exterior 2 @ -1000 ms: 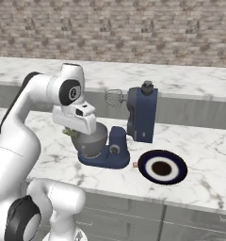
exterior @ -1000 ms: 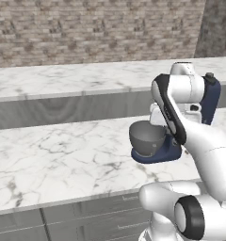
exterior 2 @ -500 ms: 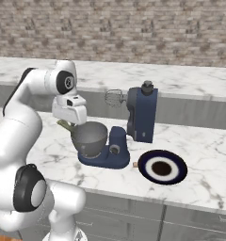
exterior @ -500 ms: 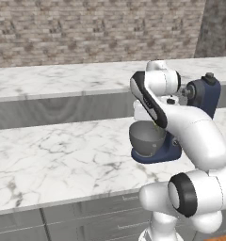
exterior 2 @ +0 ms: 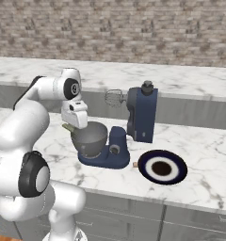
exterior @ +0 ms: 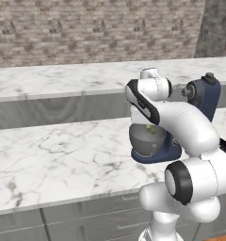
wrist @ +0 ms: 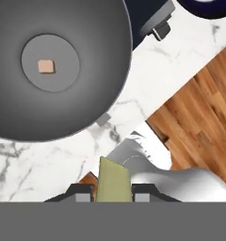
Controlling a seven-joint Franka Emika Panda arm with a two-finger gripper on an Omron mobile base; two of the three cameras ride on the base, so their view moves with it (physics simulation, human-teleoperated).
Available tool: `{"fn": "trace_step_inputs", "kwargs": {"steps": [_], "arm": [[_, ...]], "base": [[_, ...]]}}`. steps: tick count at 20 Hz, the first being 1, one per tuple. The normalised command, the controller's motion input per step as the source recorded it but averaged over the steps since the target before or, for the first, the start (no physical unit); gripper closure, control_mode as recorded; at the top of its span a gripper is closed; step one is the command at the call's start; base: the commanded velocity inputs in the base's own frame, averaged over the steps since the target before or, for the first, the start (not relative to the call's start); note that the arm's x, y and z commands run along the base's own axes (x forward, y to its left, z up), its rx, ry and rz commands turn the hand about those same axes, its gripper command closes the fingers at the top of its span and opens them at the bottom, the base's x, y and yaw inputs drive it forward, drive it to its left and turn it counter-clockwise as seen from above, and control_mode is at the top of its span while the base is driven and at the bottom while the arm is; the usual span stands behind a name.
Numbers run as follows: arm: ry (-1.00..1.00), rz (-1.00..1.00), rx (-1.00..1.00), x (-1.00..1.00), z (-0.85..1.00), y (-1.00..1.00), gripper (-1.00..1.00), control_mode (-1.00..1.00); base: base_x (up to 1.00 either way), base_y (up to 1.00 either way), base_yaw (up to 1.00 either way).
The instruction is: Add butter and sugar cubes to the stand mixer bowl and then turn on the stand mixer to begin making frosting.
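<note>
My gripper [wrist: 114,193] is shut on a pale yellow stick of butter [wrist: 114,176]. It hangs just outside the rim of the stand mixer bowl [wrist: 63,94], a deep grey metal bowl with one small tan sugar cube [wrist: 45,66] on its bottom. In the right base view the gripper [exterior 2: 70,126] holds the butter [exterior 2: 67,126] at the left rim of the bowl [exterior 2: 89,139]. The bowl rests on the base of the navy stand mixer [exterior 2: 142,113], whose head is tilted up. In the left base view the gripper [exterior: 150,128] hangs over the bowl [exterior: 147,142], in front of the mixer [exterior: 206,96].
A dark-blue-and-white plate [exterior 2: 162,167] lies on the marble counter [exterior 2: 204,183] right of the mixer base, with a tiny tan cube [exterior 2: 135,164] beside it. The wire whisk [exterior 2: 114,98] juts from the mixer head. A raised back ledge and a brick wall stand behind.
The arm has swung round and lowered. The hand, butter still in its grip, has shifted back, away from the camera, staying by the bowl's left rim in the right base view.
</note>
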Motion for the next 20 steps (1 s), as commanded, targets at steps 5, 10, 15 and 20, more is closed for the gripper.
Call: {"fn": "trace_step_inputs", "kwargs": {"steps": [5,10,15,20], "arm": [[0.0,-0.14,-0.03,0.14,-0.18,-0.02,1.0,-1.0],[0.0,-0.14,-0.03,0.14,-0.01,-0.12,1.0,-1.0],[-0.04,-0.12,-0.05,0.2,0.0,-0.09,1.0,-1.0],[-0.1,-0.09,-0.08,0.27,0.0,-0.06,1.0,-1.0]], "base": [[0.0,0.0,0.0],[0.0,0.0,0.0],[0.0,0.0,0.0],[0.0,0.0,0.0]]}}
